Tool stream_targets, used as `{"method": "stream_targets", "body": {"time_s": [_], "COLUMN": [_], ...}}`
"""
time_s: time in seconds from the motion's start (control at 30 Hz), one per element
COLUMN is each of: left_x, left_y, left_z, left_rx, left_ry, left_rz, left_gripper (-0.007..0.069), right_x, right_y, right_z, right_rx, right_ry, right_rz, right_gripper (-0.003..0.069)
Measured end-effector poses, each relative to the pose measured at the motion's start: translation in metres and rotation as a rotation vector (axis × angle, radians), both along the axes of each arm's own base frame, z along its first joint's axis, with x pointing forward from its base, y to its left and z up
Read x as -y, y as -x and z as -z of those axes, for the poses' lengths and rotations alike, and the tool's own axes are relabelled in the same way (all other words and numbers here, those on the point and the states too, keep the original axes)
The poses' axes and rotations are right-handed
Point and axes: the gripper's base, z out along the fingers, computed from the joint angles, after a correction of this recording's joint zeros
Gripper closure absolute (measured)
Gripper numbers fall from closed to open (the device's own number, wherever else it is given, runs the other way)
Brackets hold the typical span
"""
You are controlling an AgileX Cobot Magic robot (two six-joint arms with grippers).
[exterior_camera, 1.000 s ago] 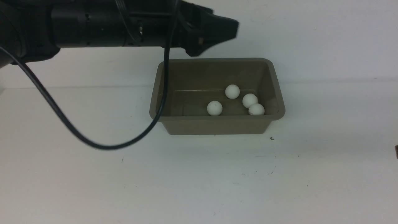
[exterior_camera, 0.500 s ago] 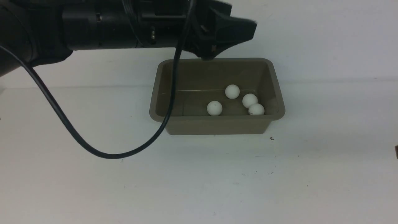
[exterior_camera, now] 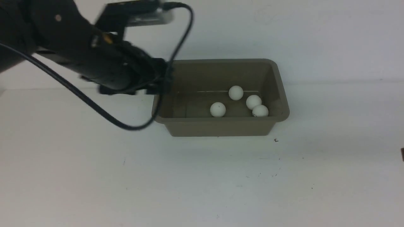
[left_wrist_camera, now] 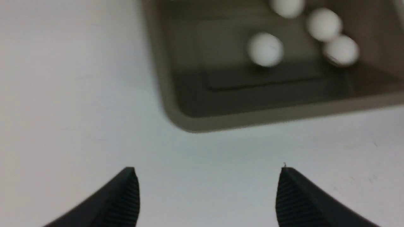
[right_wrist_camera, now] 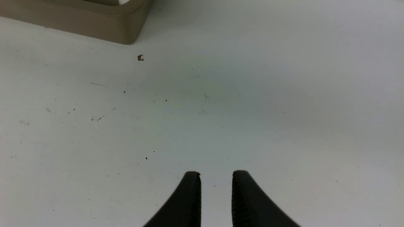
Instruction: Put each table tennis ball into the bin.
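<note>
Left gripper (left_wrist_camera: 206, 176) fingers spread wide and empty by the bin (exterior_camera: 221, 124) left rim, right gripper (right_wrist_camera: 216, 179) fingers nearly together, empty, over bare table; all four table tennis balls (exterior_camera: 235, 93) sit in bin, task looks done.

All four balls (exterior_camera: 235, 93) lie in the bin (exterior_camera: 221, 126), toward its right end.

No legible text, label, brand, number or sign in any view. Small dark print marks on two table tennis balls (exterior_camera: 217, 109) (exterior_camera: 260, 111) in the bin (exterior_camera: 221, 126), too small and blurred to read. Tiny brown C-shaped speck (right_wrist_camera: 140, 57) on the tabletop (exterior_camera: 202, 183), not lettering.
</note>
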Motion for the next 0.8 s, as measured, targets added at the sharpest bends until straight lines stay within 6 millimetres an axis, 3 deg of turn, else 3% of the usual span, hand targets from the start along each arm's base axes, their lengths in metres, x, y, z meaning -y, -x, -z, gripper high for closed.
{"method": "stream_targets", "body": {"time_s": [0.1,0.23,0.37,0.57,0.7,0.8], "left_x": [-0.013,-0.026,-0.035,-0.065,-0.087,-0.102], "left_y": [0.018,0.056,0.081,0.105,0.124,0.150], "left_z": [-0.027,-0.073,-0.091,-0.071,-0.044,-0.008], "left_rx": [0.085,0.275,0.382,0.427,0.372,0.357], "left_ry": [-0.013,-0.025,-0.073,-0.189,-0.207,-0.182], "left_rz": [-0.048,0.032,0.096,0.026,-0.063,-0.134], "left_gripper": [0.0104,0.0104,0.0104,0.0104,0.0104,0.0104], "right_x": [0.000,0.000,0.000,0.000,0.000,0.000], "right_y": [0.000,0.000,0.000,0.000,0.000,0.000], "right_z": [0.000,0.000,0.000,0.000,0.000,0.000], "right_rx": [0.000,0.000,0.000,0.000,0.000,0.000], "right_ry": [0.000,0.000,0.000,0.000,0.000,0.000], "right_rz": [0.000,0.000,0.000,0.000,0.000,0.000], "right_gripper": [0.0521,0.0521,0.0521,0.0521,0.0521,0.0521]}}
